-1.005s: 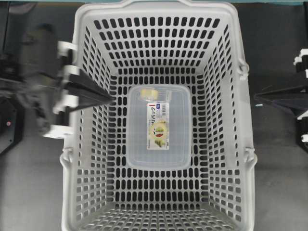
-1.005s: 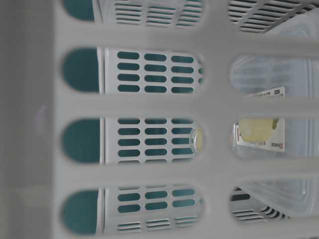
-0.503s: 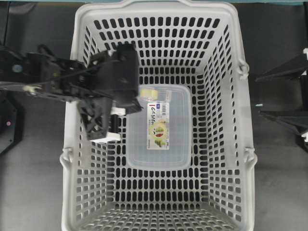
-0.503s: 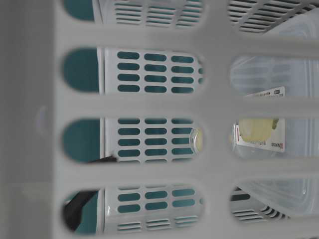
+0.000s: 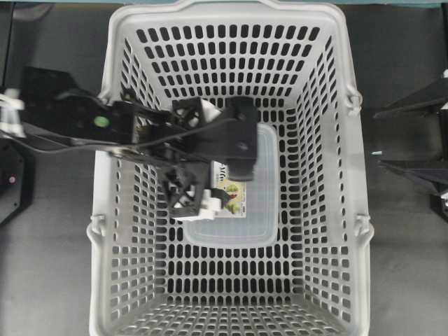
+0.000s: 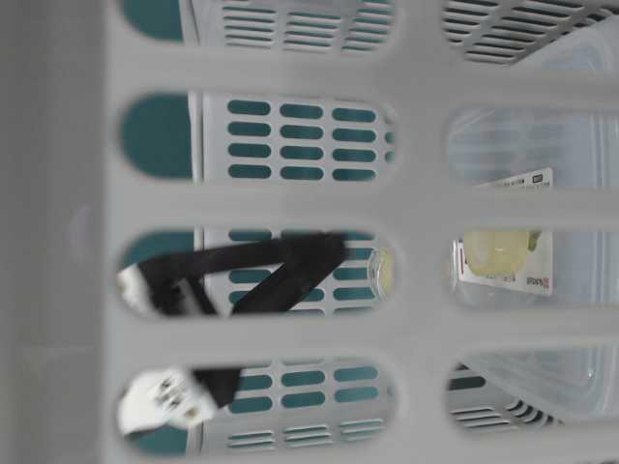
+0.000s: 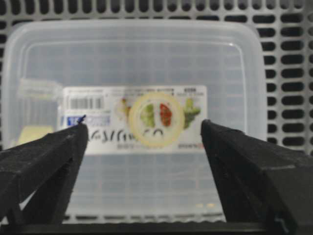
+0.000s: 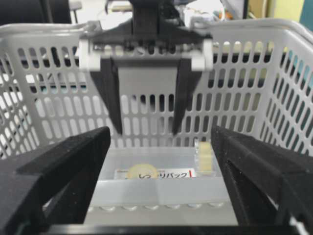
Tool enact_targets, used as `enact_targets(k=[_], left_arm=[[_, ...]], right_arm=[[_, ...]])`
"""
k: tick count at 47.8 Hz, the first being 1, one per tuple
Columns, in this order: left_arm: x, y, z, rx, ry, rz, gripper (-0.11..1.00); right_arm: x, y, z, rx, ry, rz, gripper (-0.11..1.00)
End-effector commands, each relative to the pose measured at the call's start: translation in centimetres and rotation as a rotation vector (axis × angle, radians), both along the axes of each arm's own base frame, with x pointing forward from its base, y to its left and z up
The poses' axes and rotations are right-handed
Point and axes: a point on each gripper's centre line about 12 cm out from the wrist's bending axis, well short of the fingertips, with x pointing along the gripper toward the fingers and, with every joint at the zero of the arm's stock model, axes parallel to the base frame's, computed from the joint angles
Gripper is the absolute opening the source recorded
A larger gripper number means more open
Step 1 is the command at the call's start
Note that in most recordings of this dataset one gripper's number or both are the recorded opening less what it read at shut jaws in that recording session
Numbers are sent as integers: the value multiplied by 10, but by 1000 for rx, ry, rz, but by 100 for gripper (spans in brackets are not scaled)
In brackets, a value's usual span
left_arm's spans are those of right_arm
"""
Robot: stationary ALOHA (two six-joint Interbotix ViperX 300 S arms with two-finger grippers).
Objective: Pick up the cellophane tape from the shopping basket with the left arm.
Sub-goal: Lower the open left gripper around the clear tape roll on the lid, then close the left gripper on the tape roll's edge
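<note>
We see the pale yellowish round cellophane tape roll (image 7: 156,119) atop the clear rectangular labelled container (image 7: 234,63); the left gripper's (image 7: 144,134) fingers spread wide at its three and nine o'clock.

Clear plastic food container (image 7: 132,63) lies flat, lid up. Paper label (image 7: 134,118) centred on the lid, barcode at its left end. Dark tabletop (image 5: 49,280) well off to the container's side.

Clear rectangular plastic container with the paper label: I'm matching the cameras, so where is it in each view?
Overhead: clear rectangular plastic container at centre, partly covered.
Table-level: right side.
Left wrist: fills the frame.
Right wrist: bottom centre.
Shared landmark: its paper label.
</note>
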Motion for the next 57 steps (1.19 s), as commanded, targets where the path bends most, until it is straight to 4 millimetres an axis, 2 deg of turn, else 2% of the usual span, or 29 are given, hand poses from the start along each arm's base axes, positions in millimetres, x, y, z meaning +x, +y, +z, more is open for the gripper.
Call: enact_targets(k=[1, 12, 34, 43, 46, 48, 51, 57], left_arm=[[12, -3, 0, 2, -6, -8, 90], [20, -4, -34, 9, 96, -8, 90], [19, -9, -68, 14, 179, -22, 90], [19, -9, -67, 13, 176, -22, 85], [19, -9, -65, 15, 174, -23, 77], [19, -9, -62, 15, 170, -23, 66], [19, -10, -52, 14, 150, -24, 50], [19, -9, -23, 12, 104, -21, 50]], right_arm=[[2, 1, 9, 6, -28, 4, 80], [-1, 1, 7, 18, -32, 5, 80], [-6, 1, 7, 37, -43, 4, 80], [-6, 1, 6, 37, -41, 4, 80], [-6, 1, 6, 35, -41, 4, 80], [-6, 1, 6, 37, -41, 4, 80], [-6, 1, 6, 35, -41, 4, 80], [-6, 1, 6, 37, -41, 4, 80]])
